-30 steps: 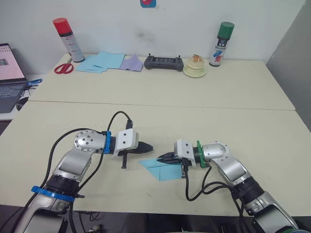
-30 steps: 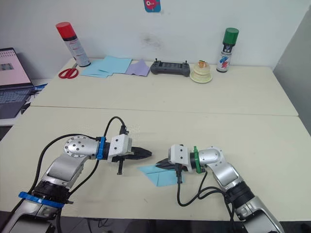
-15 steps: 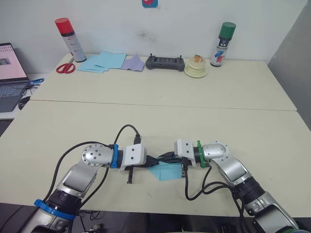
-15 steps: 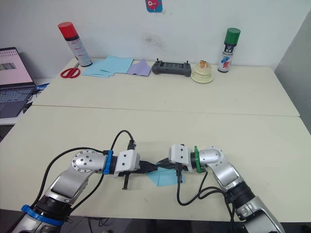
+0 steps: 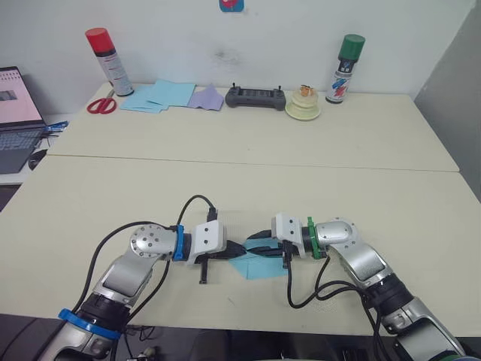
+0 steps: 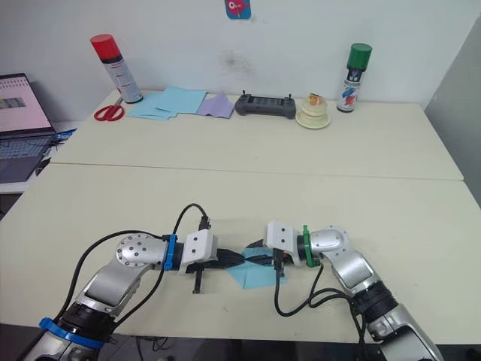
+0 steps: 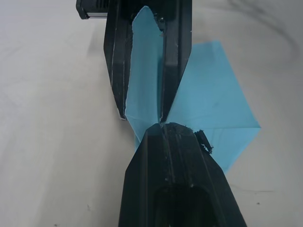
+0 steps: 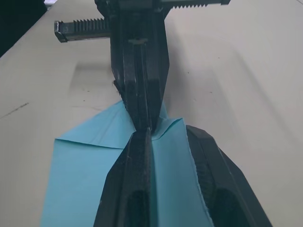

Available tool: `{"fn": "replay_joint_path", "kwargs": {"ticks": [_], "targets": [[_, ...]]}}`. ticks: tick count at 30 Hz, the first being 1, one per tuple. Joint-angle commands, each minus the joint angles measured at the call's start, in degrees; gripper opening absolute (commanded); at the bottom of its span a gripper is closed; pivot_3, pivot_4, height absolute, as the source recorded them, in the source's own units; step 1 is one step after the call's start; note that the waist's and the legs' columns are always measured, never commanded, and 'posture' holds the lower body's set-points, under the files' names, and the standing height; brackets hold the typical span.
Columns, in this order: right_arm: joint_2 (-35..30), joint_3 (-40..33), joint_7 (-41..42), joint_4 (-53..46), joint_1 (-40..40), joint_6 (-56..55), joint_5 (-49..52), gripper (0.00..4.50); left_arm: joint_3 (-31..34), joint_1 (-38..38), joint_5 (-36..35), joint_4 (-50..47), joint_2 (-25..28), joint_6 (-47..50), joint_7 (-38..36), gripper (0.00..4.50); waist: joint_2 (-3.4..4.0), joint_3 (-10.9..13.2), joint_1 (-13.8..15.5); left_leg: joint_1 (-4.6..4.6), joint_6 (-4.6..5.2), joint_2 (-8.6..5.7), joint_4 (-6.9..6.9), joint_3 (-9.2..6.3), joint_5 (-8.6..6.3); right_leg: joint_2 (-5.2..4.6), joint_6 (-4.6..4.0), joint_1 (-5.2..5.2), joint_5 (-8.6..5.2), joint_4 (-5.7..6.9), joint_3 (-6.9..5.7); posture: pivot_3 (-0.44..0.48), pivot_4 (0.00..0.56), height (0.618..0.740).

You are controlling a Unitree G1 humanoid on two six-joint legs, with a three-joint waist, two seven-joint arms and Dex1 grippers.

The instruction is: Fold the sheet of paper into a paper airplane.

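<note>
The sheet of paper point(image 5: 261, 265), light blue and creased, lies on the near table between my two arms, with one flap point(image 7: 144, 71) standing up. My right gripper point(image 8: 168, 132) is open, and its two fingers stand on either side of that raised flap. My left gripper point(image 7: 165, 130) is shut, and its tip pinches the raised flap, right against the right gripper's fingertips point(image 7: 120, 111). In the left eye view the left gripper point(image 5: 242, 251) and the right gripper point(image 5: 254, 243) meet tip to tip over the paper's left end.
Along the far table edge stand a red-capped spray can point(image 5: 99, 51), scissors point(image 5: 98, 104), a pile of blue sheets point(image 5: 161, 94), a lavender sheet point(image 5: 204, 98), a black controller point(image 5: 255, 96), a cream tape roll point(image 5: 302, 107) and a green-capped can point(image 5: 342, 68). A laptop point(image 5: 15, 113) sits far left.
My left gripper, still shut, has moved right from beside the paper until its tip touches the paper at the right gripper's fingertips. The right arm has barely shifted.
</note>
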Motion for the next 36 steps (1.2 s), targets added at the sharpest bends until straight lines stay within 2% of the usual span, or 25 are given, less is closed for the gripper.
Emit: {"fn": "replay_joint_path", "kwargs": {"ticks": [1, 9, 14, 19, 30, 36], "targets": [[-1.09, -2.43, 0.30, -5.59, -0.39, 2.12, 2.79, 1.17, 0.52, -0.47, -0.01, 0.85, -0.16, 0.31, 0.63, 0.00, 0.00, 0.00, 0.00, 0.00, 0.00, 0.00, 0.00, 0.00, 0.00, -0.01, 0.00, 0.00, 0.00, 0.00, 0.01, 0.000, 0.150, 0.740], [-2.58, -6.42, -2.34, -10.17, -0.80, 4.73, 4.85, 1.17, 0.40, -0.87, -0.58, 1.08, -0.14, 0.10, 0.12, 0.00, 0.00, 0.00, -0.01, 0.00, 0.00, -0.01, 0.00, -0.01, 0.00, -0.01, 0.01, 0.00, 0.00, 0.00, -0.01, 0.000, 0.150, 0.740], [-3.62, -4.40, -2.19, -12.41, 1.91, 4.78, 3.38, 1.17, 0.24, -1.19, -0.60, 1.37, -0.13, -0.22, -0.23, 0.00, 0.00, 0.00, 0.00, -0.01, 0.00, -0.01, -0.01, 0.00, 0.00, -0.01, 0.01, -0.01, -0.01, -0.01, 0.00, 0.000, 0.150, 0.740], [-2.93, -2.33, -5.07, -10.49, 3.91, 6.36, 0.69, 0.04, 0.12, -1.52, -0.50, 1.73, -0.07, -0.54, -0.49, 0.00, 0.00, 0.00, -0.01, -0.02, 0.00, -0.03, -0.08, 0.03, 0.00, -0.01, 0.01, -0.03, -0.01, -0.04, 0.02, 0.000, 0.150, 0.740], [-3.22, -0.92, -5.95, -8.54, 3.86, 8.37, -0.54, 0.04, 0.74, -2.07, -0.88, 2.10, 0.03, -0.73, -0.91, 0.00, 0.00, 0.00, -0.01, 0.00, 0.00, -0.05, -0.18, 0.02, 0.00, 0.00, 0.01, -0.05, -0.01, -0.05, 0.01, 0.000, 0.150, 0.740], [-4.30, 1.37, -6.58, -6.80, 3.99, 8.85, -3.59, 0.04, 4.92, -4.15, -3.39, 4.03, -0.36, 0.33, 0.71, 0.00, -0.01, 0.00, -0.01, 0.02, 0.00, -0.06, -0.27, 0.00, 0.00, 0.01, 0.01, -0.06, -0.01, -0.06, -0.02, 0.000, 0.150, 0.740]]}}
